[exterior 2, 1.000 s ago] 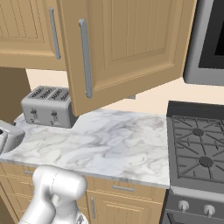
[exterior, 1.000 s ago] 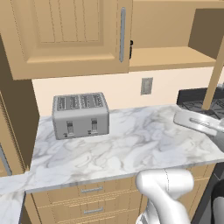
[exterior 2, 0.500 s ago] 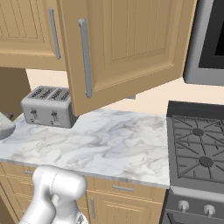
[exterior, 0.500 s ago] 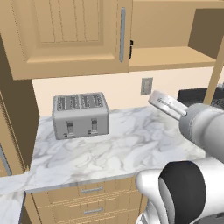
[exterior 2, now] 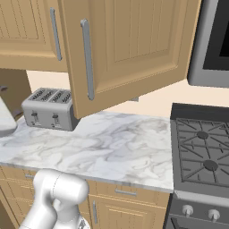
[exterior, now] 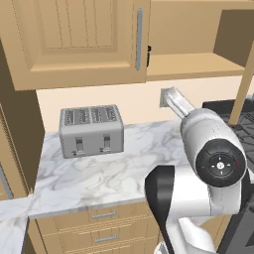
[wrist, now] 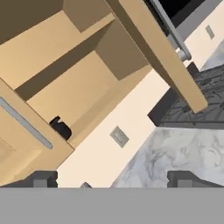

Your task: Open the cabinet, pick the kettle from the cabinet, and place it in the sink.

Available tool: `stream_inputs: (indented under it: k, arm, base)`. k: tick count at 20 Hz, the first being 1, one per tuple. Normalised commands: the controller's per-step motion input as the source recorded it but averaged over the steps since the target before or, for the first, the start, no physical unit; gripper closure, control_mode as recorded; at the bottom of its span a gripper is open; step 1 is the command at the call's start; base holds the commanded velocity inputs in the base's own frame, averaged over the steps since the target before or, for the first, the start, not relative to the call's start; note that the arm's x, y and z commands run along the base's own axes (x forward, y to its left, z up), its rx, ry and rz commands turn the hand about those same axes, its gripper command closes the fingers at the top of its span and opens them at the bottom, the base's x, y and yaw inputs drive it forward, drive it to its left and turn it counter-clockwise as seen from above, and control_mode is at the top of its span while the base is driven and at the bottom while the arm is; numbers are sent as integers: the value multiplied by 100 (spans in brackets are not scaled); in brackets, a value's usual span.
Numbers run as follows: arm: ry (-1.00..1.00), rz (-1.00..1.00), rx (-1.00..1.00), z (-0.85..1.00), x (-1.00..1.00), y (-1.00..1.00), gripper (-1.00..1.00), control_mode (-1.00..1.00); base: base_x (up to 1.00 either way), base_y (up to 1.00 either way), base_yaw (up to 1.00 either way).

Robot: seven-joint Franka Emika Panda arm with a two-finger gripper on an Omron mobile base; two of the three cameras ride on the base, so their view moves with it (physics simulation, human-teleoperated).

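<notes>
The cabinet (exterior: pixel 74 39) hangs above the counter, its left door shut behind a silver bar handle (exterior: pixel 139 38). Its right door (exterior 2: pixel 129 49) stands swung wide, baring a shelf (exterior: pixel 191 65). A small black piece of the kettle (exterior: pixel 148 55) pokes out past the shut door's edge at the shelf's left end, the rest hidden; the hand view has it too, the kettle (wrist: pixel 61 128) beside the door handle. My gripper (wrist: pixel 113 180) is open and empty, below the shelf and aimed up at the opening. My hand (exterior: pixel 176 101) hovers near the wall outlet. The sink is out of view.
A silver four-slot toaster (exterior: pixel 92 130) stands on the marble counter (exterior: pixel 114 173) at the left. A black stove (exterior 2: pixel 201 152) lies to the right under a microwave (exterior 2: pixel 214 40). The open door's edge (exterior: pixel 245 84) hangs at the right. Drawers (exterior: pixel 104 216) run below.
My arm has swung up and to the left over the counter, and the hand now sits higher and nearer the wall under the open cabinet. The doors and toaster stay put.
</notes>
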Motion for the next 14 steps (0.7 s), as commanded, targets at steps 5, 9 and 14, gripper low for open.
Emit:
stream_inputs:
  k: [5, 9, 14]
  arm:
    - [-29, -16, 16, 0, 26, -21, -100, -100]
    - [-39, -14, 12, -2, 18, -22, -100, -100]
    - [-18, -21, 14, 0, 17, -26, -100, -100]
  base:
    - [0, 0, 0]
    - [0, 0, 0]
    - [0, 0, 0]
